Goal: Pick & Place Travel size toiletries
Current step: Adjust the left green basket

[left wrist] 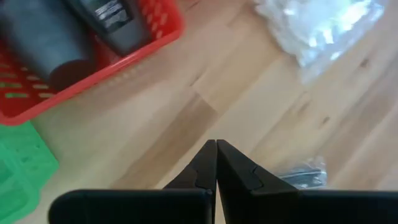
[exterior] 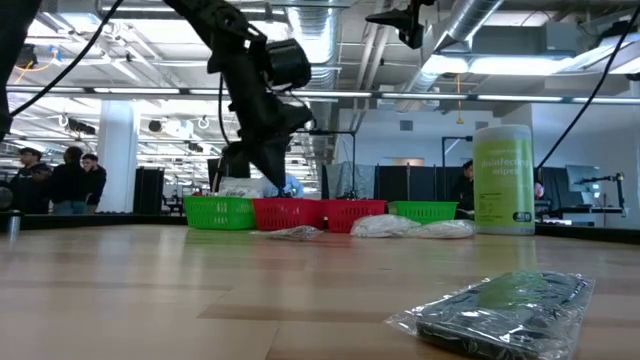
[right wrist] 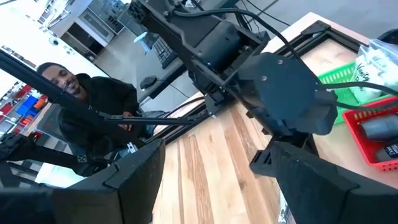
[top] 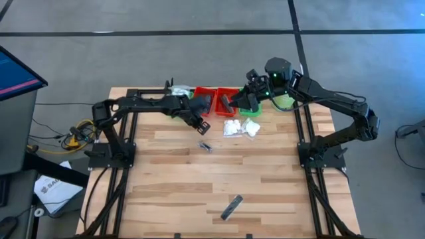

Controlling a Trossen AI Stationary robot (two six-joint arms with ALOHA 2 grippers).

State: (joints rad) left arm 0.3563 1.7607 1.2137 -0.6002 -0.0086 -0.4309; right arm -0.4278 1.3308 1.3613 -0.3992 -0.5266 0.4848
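White soft packets lie before the trays; a small silvery tube nearby; a wrapped dark grey bar near my table's front edge.

**A robotics lab in an open industrial hall**

Exposed ceiling ducts and strip lights run overhead. A wooden table in a black frame stands on grey concrete floor. People stand among distant workstations beyond.

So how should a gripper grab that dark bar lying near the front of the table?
The dark bar lies flat and alone on the table, angled. Probably best to come straight down, fingers closing across its narrow width at mid-length, turned to match its slant.
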